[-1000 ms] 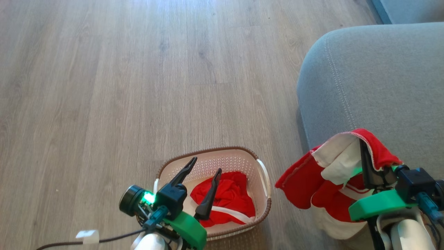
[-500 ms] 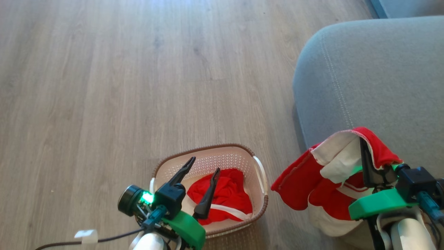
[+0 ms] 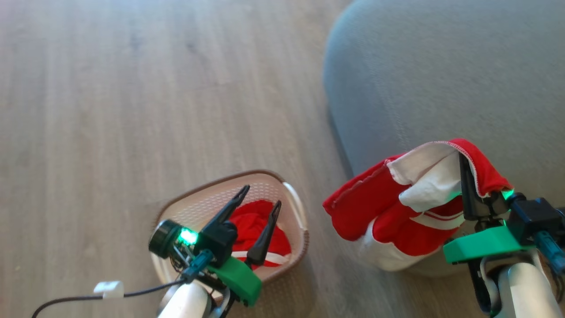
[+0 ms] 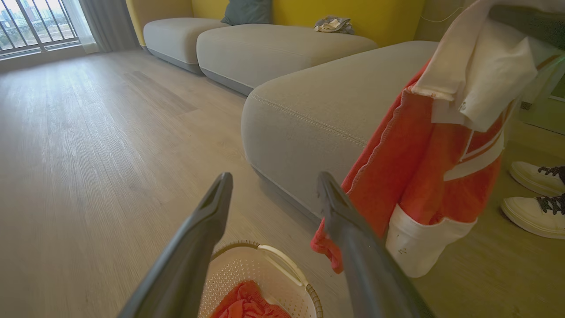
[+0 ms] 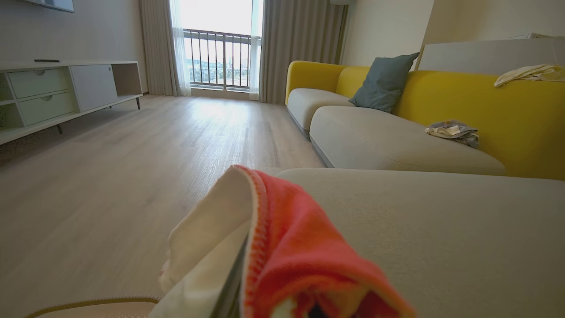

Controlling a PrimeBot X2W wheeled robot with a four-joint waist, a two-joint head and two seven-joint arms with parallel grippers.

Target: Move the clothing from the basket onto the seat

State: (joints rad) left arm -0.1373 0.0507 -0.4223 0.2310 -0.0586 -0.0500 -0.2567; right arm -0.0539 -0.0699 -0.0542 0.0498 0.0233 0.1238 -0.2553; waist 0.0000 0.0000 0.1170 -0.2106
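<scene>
While your left claw (image 3: pixel 261 196) hangs spread wide and empty over the basket (image 3: pixel 295 207), with one red garment (image 3: pixel 247 223) bunched just below its tips, your right claw (image 3: pixel 462 164) is pressed together on the other garment (image 3: pixel 375 214), which droops down and to the left from the pinch. The seat (image 3: pixel 441 66) lies straight ahead of that right claw, so I judge the right arm the nearer one. The carry should run forward past the seat's rounded edge before you release.
</scene>
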